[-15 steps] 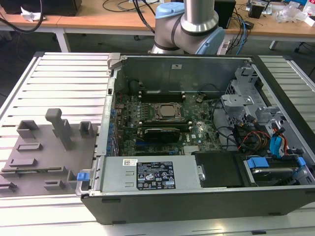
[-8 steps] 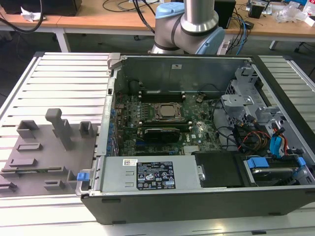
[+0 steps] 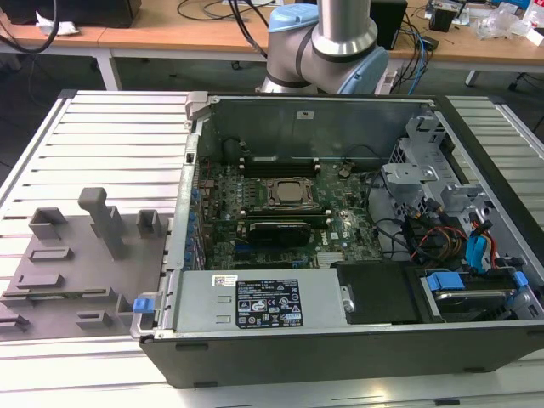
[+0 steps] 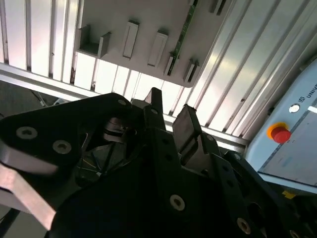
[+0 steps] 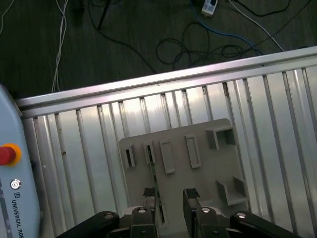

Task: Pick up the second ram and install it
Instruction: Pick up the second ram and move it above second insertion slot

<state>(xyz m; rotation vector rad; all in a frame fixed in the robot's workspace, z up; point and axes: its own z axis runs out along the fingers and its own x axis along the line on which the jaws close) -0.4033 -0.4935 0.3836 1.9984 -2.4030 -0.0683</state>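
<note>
While jaws stand open & empty, gripper [image 5: 169, 194] hangs over grey tray [image 5: 208, 168] on slatted worktop [image 5: 89, 158]; second ram [image 5: 154, 171], green, on edge in tray slot, untouched.

Wooden desks [image 3: 153, 34] are spanning the exterior view's upper edge; cables [image 5: 223, 33] are trailing over the dark floor [image 5: 29, 49].

Silver arm [image 3: 344, 25], pale-blue joint caps [image 3: 289, 25]; black screw-studded jaws.
</note>
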